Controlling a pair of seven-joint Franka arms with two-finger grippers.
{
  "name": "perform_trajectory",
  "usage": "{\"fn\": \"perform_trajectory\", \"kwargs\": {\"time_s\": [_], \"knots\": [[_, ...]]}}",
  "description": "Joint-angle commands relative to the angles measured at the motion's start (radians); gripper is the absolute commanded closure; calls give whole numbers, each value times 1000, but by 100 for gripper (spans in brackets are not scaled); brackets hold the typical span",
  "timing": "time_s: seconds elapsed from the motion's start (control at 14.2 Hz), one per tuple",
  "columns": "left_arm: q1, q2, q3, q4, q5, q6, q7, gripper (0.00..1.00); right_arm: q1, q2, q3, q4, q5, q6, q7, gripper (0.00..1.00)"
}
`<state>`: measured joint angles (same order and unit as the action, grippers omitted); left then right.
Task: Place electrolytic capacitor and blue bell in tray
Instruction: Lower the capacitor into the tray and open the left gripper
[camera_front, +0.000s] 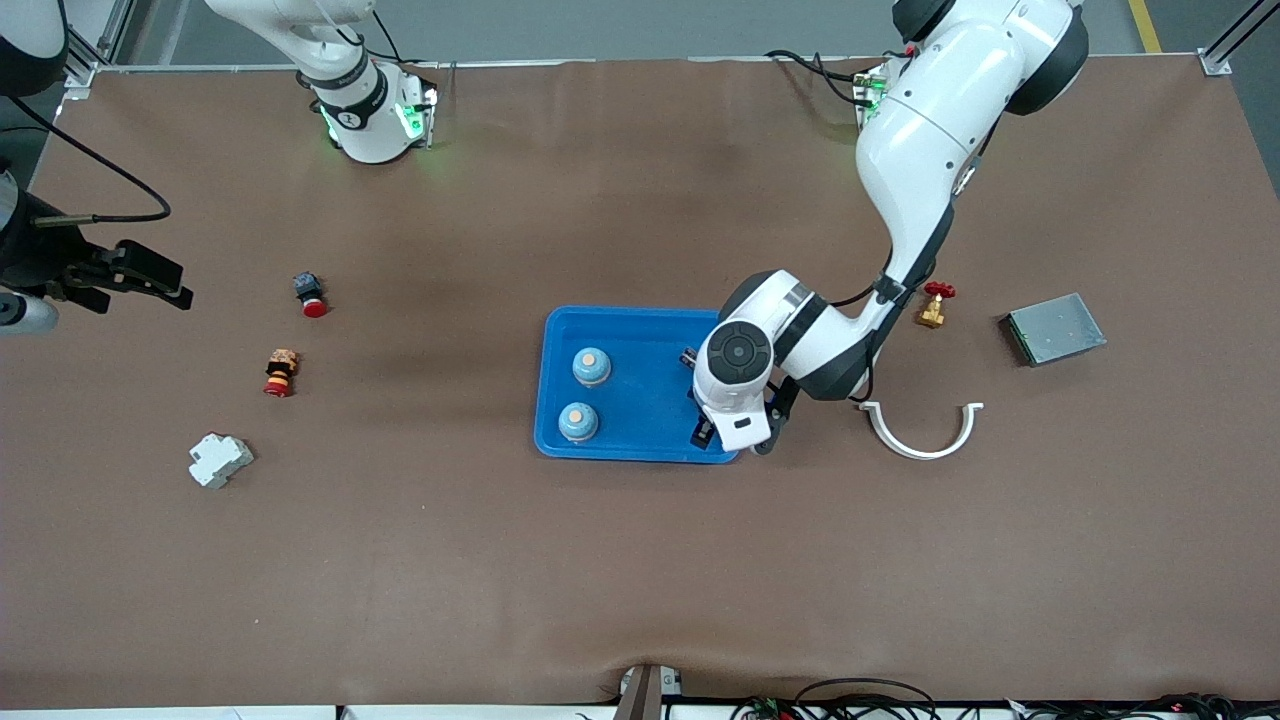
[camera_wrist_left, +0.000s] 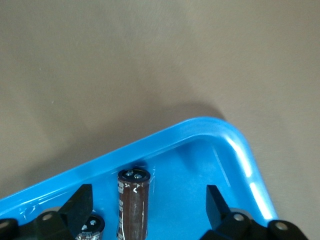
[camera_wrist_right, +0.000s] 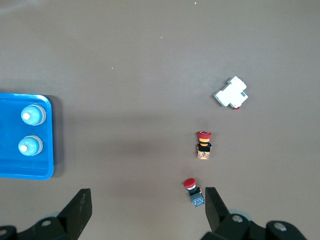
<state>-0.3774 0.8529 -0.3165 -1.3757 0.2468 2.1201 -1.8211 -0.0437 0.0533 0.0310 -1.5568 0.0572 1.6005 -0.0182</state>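
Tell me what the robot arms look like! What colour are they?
Both arms are glossy white with rounded shells and dark grey or black joint bands. The left arm has black cables by its elbow and a round black cap on its wrist. The right arm shows green lights. The jaws are black.

A large table (camera_front: 620, 560) was covered by a plain brown mat, lit evenly from above, with soft shadows cast on it. Its edge farthest from the front camera was bordered by a grey floor (camera_front: 620, 25), on which a yellow line (camera_front: 1145, 25) was painted toward the left arm's end. Metal frame posts (camera_front: 1232, 40) were seen at the corners there. Along the edge nearest the front camera, loose cables (camera_front: 860, 700) were bundled.
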Motion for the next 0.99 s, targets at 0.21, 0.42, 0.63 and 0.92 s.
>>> {"fn": "perform_trajectory", "kwargs": {"time_s": [0.21, 0.42, 0.63, 0.92], "knots": [[44, -127, 1, -9, 19, -187, 184, 0, -1, -18, 4, 0, -2, -24, 4, 0], [96, -184, -10, -14, -23, -262, 305, 0, -2, -18, 3, 0, -3, -54, 1, 0], [153, -257, -10, -19, -82, -376, 487, 0, 1, -18, 3, 0, -36, -51, -5, 0], [271, -424, -10, -109, -167, -465, 748, 0, 28, -20, 1, 4, -95, -21, -5, 0]]}}
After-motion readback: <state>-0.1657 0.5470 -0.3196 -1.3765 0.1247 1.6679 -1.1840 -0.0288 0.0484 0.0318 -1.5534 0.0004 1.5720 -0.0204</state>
